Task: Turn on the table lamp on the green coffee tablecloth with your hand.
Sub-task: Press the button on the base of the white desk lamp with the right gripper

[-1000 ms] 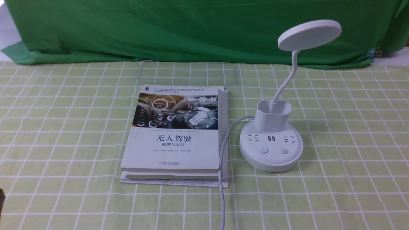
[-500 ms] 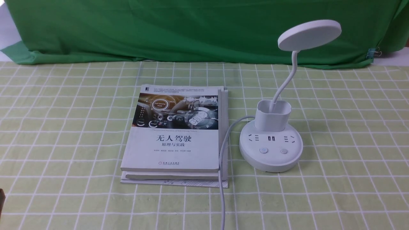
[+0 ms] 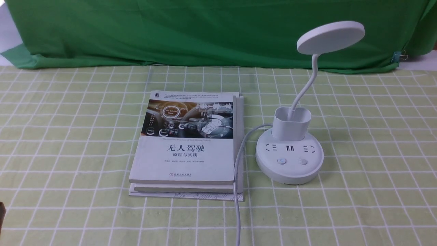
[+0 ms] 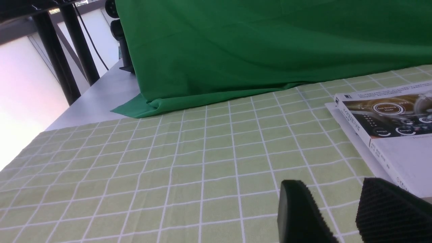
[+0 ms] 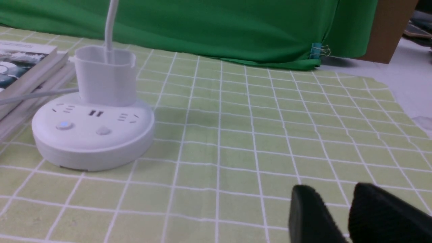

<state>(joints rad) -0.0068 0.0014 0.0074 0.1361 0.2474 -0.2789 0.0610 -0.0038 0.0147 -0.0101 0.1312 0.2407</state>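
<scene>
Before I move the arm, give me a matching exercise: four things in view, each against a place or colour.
Things:
1 lamp head
2 books
3 cord
4 backdrop

Descriptions:
a plain dark green
b left of the lamp base
c white disc, raised high
d runs along the books' right edge

Pairs: 1-c, 2-b, 3-d, 4-a

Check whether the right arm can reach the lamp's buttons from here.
Probably yes: only bare tablecloth lies between the right gripper and the table lamp base, and both buttons face it uncovered.
</scene>
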